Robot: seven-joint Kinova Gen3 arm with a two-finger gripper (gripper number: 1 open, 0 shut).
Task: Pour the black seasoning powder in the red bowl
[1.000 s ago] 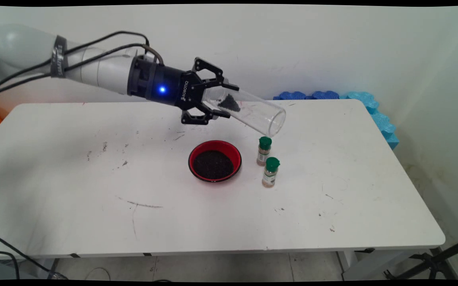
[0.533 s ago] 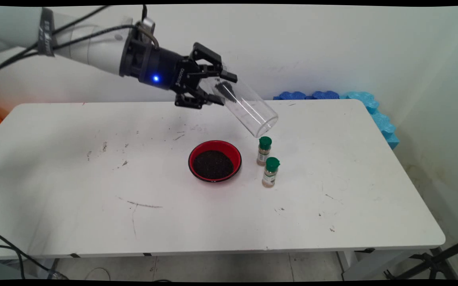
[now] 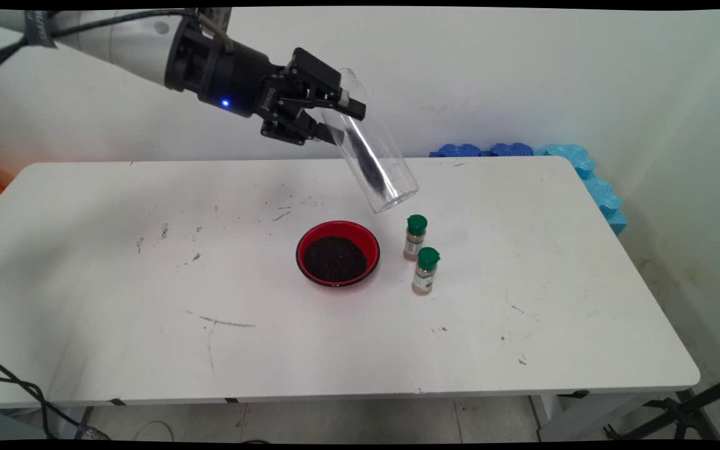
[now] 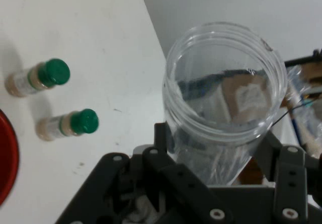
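Gripper (image 3: 330, 120) clamped on tilted clear jar (image 3: 372, 164), mouth above and behind red bowl (image 3: 337, 252), two green-capped shakers (image 3: 421, 254) beside bowl

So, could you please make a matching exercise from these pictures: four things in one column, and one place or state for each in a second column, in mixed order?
Things
1. clear jar
2. red bowl
3. two green-capped bottles
4. blue foam pieces

Places or states
A. standing upright on the white table, right of the bowl in the main view
B. held tilted in the end effector, mouth pointing up
C. past the table's far right corner, by the wall
D. on the table, filled with dark grains

Pairs: 1-B, 2-D, 3-A, 4-C
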